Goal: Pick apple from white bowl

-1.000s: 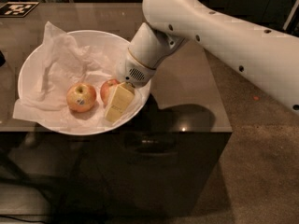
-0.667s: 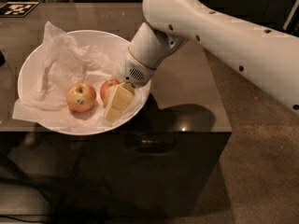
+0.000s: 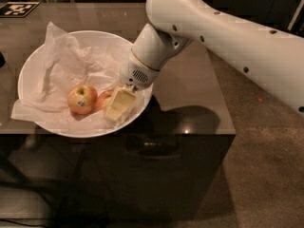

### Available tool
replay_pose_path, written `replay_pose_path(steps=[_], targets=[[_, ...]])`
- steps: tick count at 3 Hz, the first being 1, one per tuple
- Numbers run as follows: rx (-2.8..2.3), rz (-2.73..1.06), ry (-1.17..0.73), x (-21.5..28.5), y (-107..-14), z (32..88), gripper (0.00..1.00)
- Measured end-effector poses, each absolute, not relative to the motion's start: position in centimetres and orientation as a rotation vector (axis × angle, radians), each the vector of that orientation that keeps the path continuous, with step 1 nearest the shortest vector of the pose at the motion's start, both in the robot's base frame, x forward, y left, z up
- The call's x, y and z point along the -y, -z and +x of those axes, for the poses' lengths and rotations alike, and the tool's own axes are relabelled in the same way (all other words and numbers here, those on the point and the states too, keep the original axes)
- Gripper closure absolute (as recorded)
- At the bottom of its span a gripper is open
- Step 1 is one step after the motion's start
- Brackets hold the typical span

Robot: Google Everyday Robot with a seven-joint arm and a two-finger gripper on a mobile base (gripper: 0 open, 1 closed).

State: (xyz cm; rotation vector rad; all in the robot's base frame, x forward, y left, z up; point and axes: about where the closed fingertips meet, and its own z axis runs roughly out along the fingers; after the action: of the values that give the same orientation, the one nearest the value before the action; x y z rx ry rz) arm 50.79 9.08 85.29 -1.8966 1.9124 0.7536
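The white bowl (image 3: pixel 45 125) sits on the left of a dark table, lined with crumpled white paper (image 3: pixel 61 68). The apple (image 3: pixel 81 99), yellow-orange with a dark sticker facing me, lies in the bowl's front part. A redder apple (image 3: pixel 104 99) lies just right of it, partly hidden. My gripper (image 3: pixel 117 108) reaches down into the bowl at its front right, against the redder apple and a little right of the sticker apple. It holds nothing that I can see. The white arm (image 3: pixel 213 37) comes in from the right.
The dark glossy table (image 3: pixel 190 108) ends at a front edge just below the bowl and a right edge near the arm's shadow. A black-and-white marker tag (image 3: pixel 16 8) lies at the back left. Carpeted floor (image 3: pixel 266 175) lies to the right.
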Motion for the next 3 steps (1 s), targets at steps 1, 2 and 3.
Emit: replay_pose_path(steps=[1,2,3], targets=[[-1.912,-1.897,-0.754,-9.08,-85.29,50.79,0.79],[-1.912,-1.897,-0.754,-9.09,-85.29,50.78,1.0],[-1.911,-1.898,-0.755,-9.11,-85.32,50.77,1.0]])
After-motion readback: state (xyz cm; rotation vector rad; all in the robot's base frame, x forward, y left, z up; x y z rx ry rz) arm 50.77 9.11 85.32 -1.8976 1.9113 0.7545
